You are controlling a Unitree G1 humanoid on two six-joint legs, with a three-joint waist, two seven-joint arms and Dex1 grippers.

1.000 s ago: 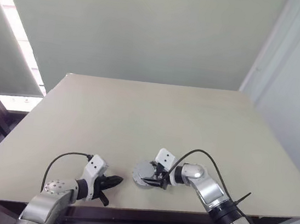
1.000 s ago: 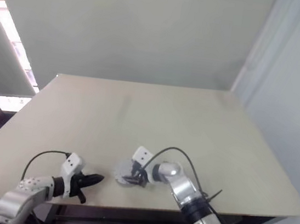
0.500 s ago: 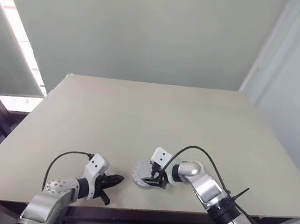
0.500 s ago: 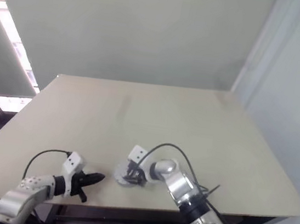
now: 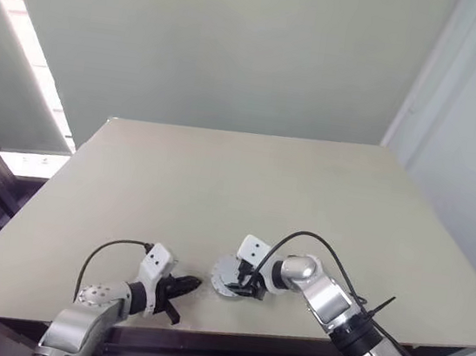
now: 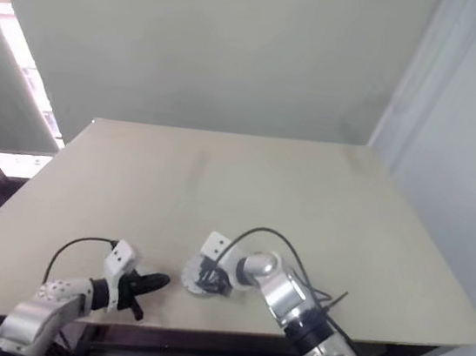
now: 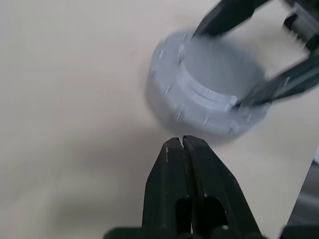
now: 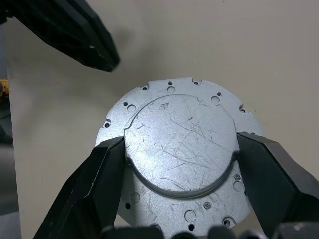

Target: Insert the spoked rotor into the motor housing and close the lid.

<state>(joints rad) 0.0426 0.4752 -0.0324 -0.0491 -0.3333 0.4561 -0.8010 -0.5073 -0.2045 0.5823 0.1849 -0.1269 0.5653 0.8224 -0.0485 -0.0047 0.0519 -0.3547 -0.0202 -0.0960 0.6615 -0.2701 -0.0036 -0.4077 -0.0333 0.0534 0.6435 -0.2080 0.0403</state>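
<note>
The motor housing (image 5: pixel 225 275) stands near the table's front edge, a round grey metal body with a holed flange (image 8: pixel 149 97). On top of it sits the lid (image 8: pixel 182 142), a raised, scratched, flat silver disc. My right gripper (image 5: pixel 242 282) reaches in from the right, and its two black fingers (image 8: pixel 94 184) press on opposite sides of the lid. A short way left of the housing, my left gripper (image 7: pixel 178 142) is shut and empty, its tip pointing at the housing (image 7: pixel 199 94) with a small gap between them. The spoked rotor is hidden.
The beige table (image 5: pixel 245 188) stretches far back and to both sides of the work spot. Its front edge (image 5: pixel 226 333) runs just below both grippers. A black cable (image 5: pixel 317 245) loops over my right wrist.
My right wrist has tipped a little over the housing, keeping its hold on the lid. The left gripper stays shut in about the same place.
</note>
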